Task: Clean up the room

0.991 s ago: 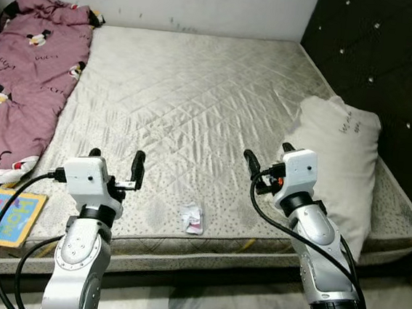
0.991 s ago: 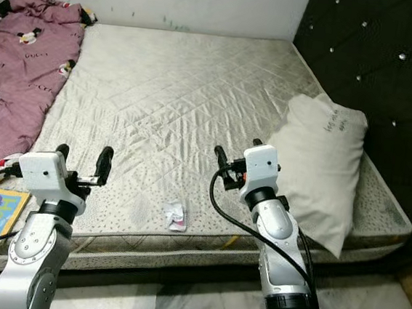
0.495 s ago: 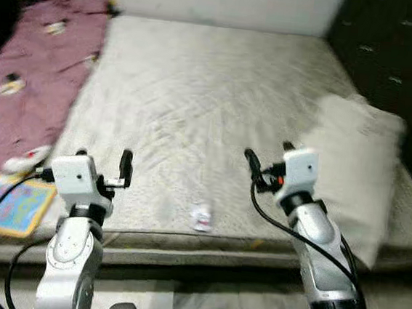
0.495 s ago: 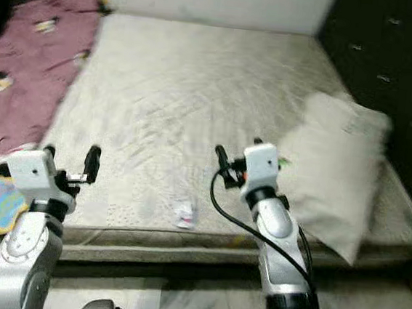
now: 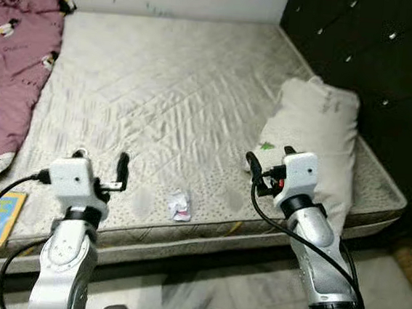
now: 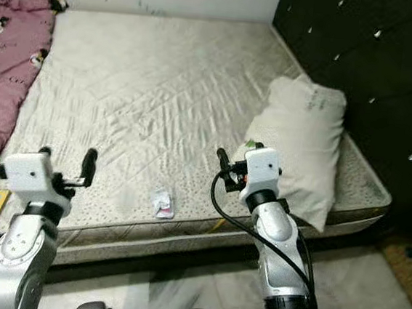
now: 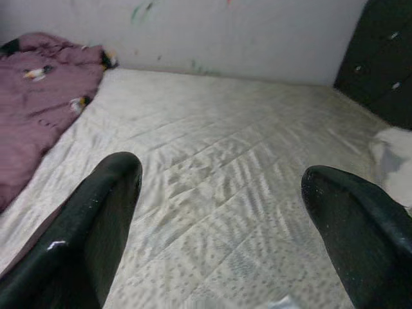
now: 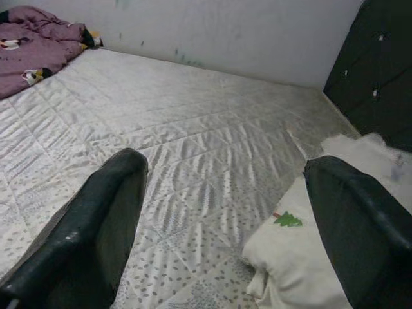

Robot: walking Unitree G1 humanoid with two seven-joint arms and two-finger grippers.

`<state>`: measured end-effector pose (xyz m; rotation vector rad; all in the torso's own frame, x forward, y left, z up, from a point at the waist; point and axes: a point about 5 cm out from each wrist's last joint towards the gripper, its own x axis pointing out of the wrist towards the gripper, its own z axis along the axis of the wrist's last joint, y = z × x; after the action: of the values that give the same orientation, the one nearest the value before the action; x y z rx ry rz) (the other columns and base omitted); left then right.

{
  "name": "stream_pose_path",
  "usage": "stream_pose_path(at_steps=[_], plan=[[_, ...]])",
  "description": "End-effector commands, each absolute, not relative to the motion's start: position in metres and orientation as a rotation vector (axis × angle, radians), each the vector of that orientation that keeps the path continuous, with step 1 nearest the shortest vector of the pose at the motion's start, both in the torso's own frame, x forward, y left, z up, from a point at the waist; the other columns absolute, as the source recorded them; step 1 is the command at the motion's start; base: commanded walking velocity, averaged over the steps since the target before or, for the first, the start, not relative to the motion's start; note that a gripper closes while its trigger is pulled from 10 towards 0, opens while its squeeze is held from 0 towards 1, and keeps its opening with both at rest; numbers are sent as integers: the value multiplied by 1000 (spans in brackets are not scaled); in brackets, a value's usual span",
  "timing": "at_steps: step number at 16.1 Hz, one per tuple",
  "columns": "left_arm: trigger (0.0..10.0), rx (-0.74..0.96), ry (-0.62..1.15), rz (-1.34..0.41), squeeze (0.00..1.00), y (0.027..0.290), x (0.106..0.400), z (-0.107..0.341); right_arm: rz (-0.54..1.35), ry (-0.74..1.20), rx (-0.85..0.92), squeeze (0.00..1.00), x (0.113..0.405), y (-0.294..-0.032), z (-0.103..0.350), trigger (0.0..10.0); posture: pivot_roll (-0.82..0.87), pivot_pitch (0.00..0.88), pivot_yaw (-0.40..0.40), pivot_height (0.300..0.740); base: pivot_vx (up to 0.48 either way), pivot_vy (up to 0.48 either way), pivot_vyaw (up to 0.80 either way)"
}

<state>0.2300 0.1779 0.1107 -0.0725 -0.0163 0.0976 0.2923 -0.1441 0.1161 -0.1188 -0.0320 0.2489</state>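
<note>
Small crumpled white paper scrap (image 5: 180, 204) lies near the front edge of the bare quilted grey mattress (image 5: 169, 85), between both claws. Left claw (image 5: 102, 167) and right claw (image 5: 268, 163) hover with fingers apart, holding nothing, apparently readied for pickup.

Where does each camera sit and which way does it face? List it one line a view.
Left eye view: head, looking down at the mattress; both arms, left gripper, right gripper show.
Right eye view: same scene; crumpled wrapper near the edge.
Left wrist view: along its open fingers toward the wall.
Right wrist view: along its fingers over the pillow.
Shared: the mattress, maroon blanket.
</note>
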Motion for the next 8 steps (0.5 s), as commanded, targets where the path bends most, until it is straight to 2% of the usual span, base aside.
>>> stream_pose_path(at_steps=[1,8], plan=[[10000,-68,-7,112,0,182,227,111,231,-20,-112,0,291,-145,113,10000,55,103,-23,740,0,0,0],[10000,-68,-13,118,0,183,228,114,274,-25,-91,0,287,-137,114,10000,53,121,-27,740,0,0,0]])
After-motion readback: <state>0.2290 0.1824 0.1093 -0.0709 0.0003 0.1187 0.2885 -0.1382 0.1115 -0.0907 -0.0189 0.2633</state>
